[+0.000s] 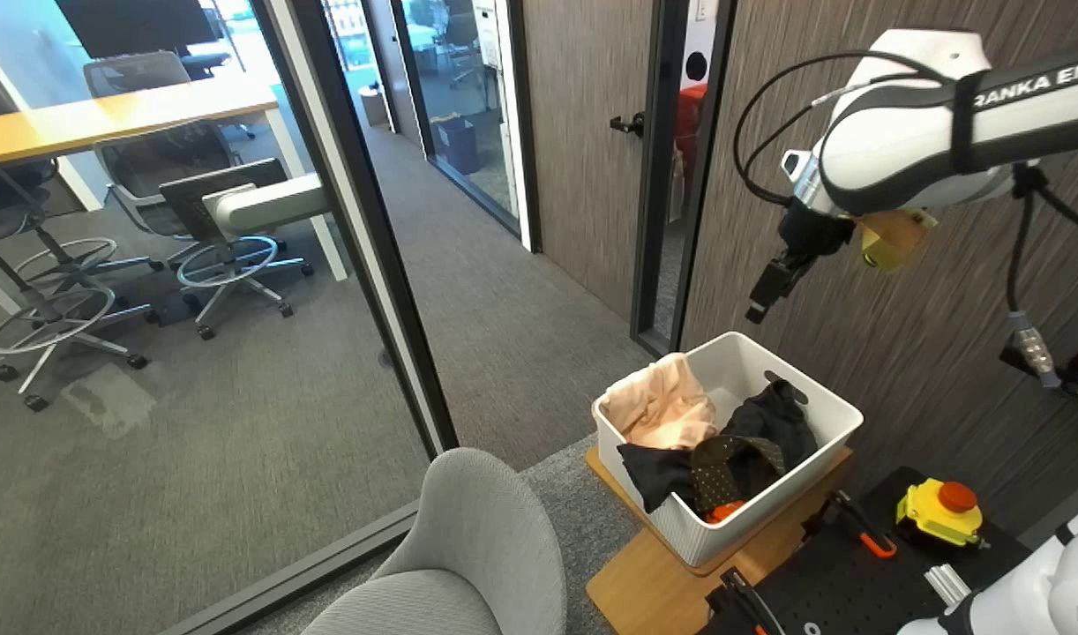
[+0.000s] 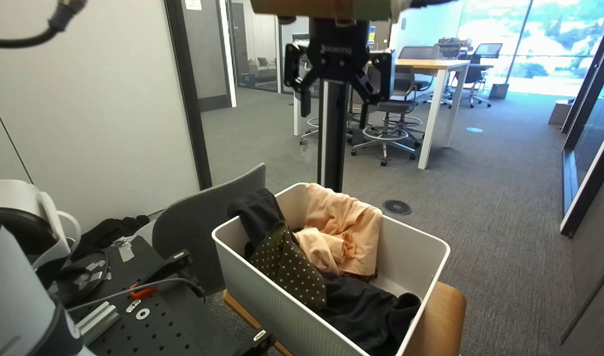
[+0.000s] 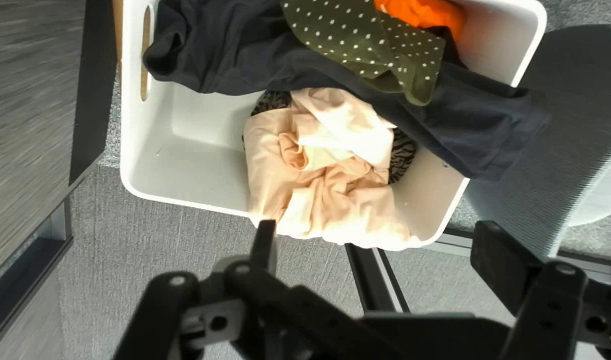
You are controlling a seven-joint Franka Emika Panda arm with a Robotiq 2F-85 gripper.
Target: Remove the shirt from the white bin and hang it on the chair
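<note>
The white bin (image 1: 735, 532) holds several garments; it also shows in an exterior view (image 2: 262, 296) and the wrist view (image 3: 200, 160). A peach garment (image 1: 662, 406) drapes over one rim, also in an exterior view (image 2: 344, 222) and the wrist view (image 3: 325, 185). A black garment (image 3: 250, 55) and an olive dotted cloth (image 3: 355, 40) lie beside it. I cannot tell which is the shirt. My gripper (image 2: 334, 117) is open and empty, above the bin, apart from the cloth; it also shows in the wrist view (image 3: 375, 227). The grey chair (image 1: 495, 529) stands beside the bin.
The bin stands on a wooden stool (image 1: 627, 573). A black perforated work surface (image 2: 158, 341) with clamps and a yellow box with a red button (image 1: 940, 511) is close by. A glass partition with a dark post (image 1: 371, 229) and a wood-panelled wall (image 1: 901, 353) border the area.
</note>
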